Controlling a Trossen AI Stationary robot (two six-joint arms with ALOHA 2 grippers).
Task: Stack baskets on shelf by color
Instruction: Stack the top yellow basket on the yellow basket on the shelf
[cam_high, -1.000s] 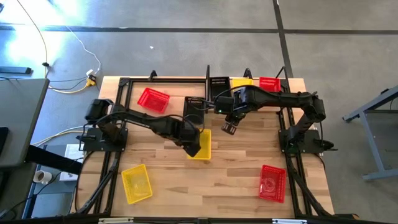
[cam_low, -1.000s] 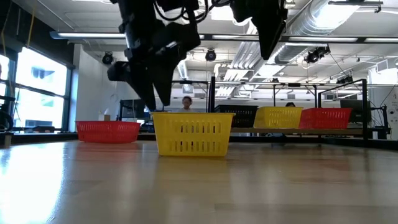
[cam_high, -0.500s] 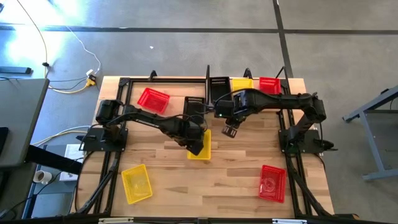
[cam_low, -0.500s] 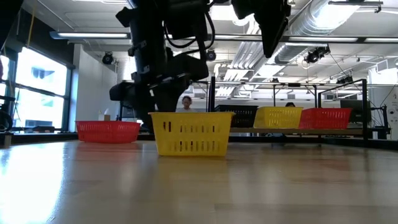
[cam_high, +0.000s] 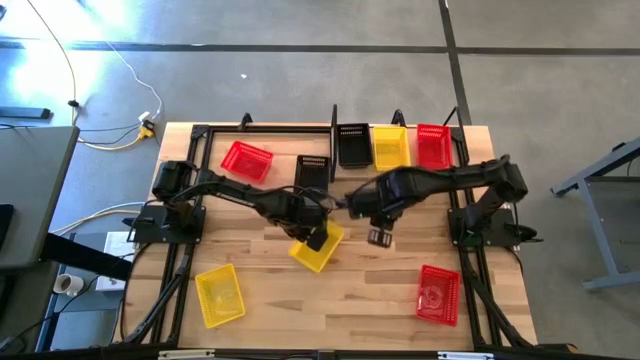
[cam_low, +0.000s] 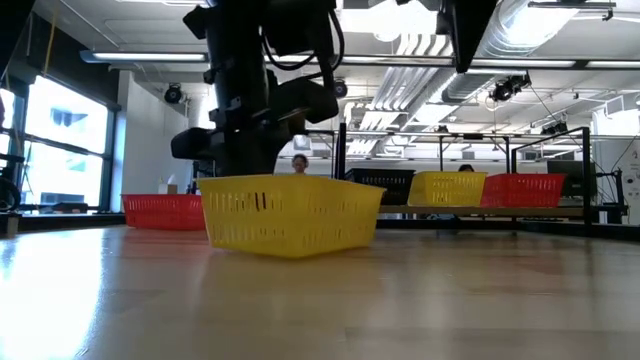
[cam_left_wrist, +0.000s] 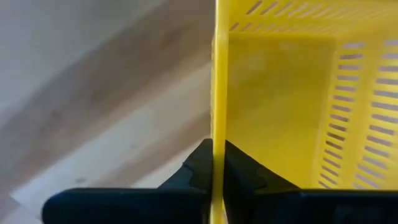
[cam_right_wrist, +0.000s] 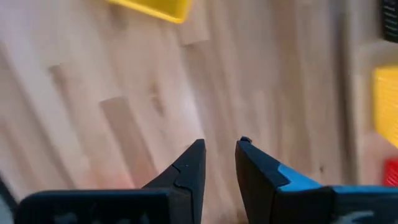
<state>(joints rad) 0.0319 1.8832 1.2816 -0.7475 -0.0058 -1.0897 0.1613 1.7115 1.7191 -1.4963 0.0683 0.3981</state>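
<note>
My left gripper (cam_high: 315, 238) is shut on the wall of a yellow basket (cam_high: 320, 252) at the table's middle. The basket (cam_low: 290, 212) stands askew to the table's edges, its base low on the wood. My right gripper (cam_high: 380, 237) hangs open above bare wood to the basket's right, with nothing between its fingers (cam_right_wrist: 219, 144). On the shelf (cam_high: 334, 115) at the far edge sit a black basket (cam_high: 352, 145), a yellow one (cam_high: 390, 147) and a red one (cam_high: 433, 146). My left gripper pinches the top rim of one side wall (cam_left_wrist: 216, 124) of the yellow basket, one finger inside the basket and one outside. The fingers come from above, pointing down. The basket sits upright below them; whether its base rests on the wood I cannot tell.
Loose on the table lie a black basket (cam_high: 312, 172), a red one (cam_high: 246, 160) at the far left, a yellow one (cam_high: 219, 294) at the near left and a red one (cam_high: 438, 294) at the near right. Bare wood lies along the near middle.
My left gripper has sunk onto the yellow basket's wall and taken hold. The basket has turned about on the table, from square with the edges to askew. My right gripper has swung toward the table's near edge, staying high.
</note>
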